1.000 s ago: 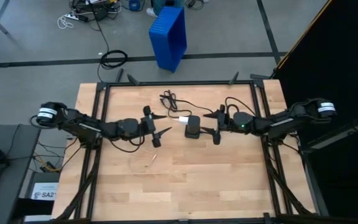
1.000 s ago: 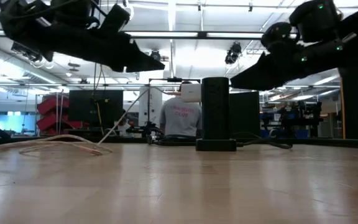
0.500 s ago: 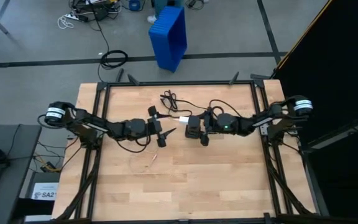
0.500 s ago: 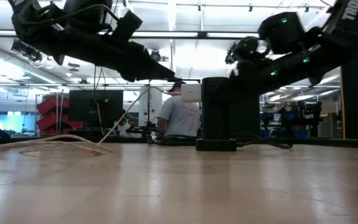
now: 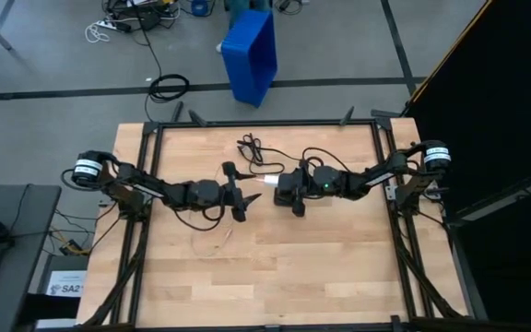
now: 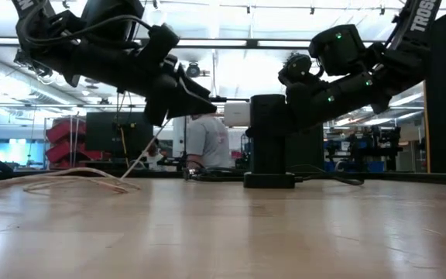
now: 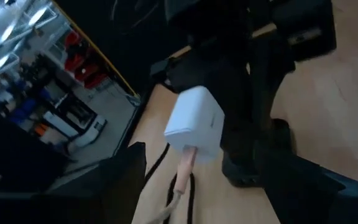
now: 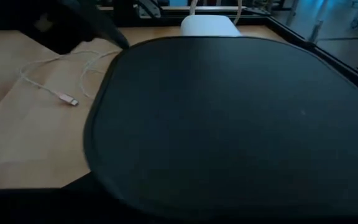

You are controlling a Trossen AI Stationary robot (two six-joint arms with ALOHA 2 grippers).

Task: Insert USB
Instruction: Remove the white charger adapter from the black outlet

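A black power tower (image 5: 287, 187) stands upright on its base (image 6: 268, 180) at the table's middle. A white charger (image 7: 194, 124) sticks into its left side. A pale cable (image 7: 182, 177) leaves the charger, and its free plug (image 8: 71, 101) lies on the table. My left gripper (image 5: 245, 191) hangs open just left of the charger, touching nothing. My right gripper (image 5: 295, 189) reaches in from the right and is shut on the tower's upper part. My right gripper has the tower's upper part between its two fingers, one on the far side (image 5: 294, 172) and one on the near side (image 5: 295, 207). It comes nearly level from the table's right. The tower stays upright with its base on the table.
A black cord (image 5: 252, 148) coils on the table behind the tower. The pale cable lies in loops (image 6: 76, 178) on the table's left half. A black frame (image 5: 247, 124) borders the table. A blue bin (image 5: 250, 55) stands on the floor beyond.
My right gripper has moved toward the table's left and a little down, from clear of the tower to around its upper part. My left gripper has crept toward the charger, sunk slightly and rolled about its own axis. The tower and the charger have stayed put.
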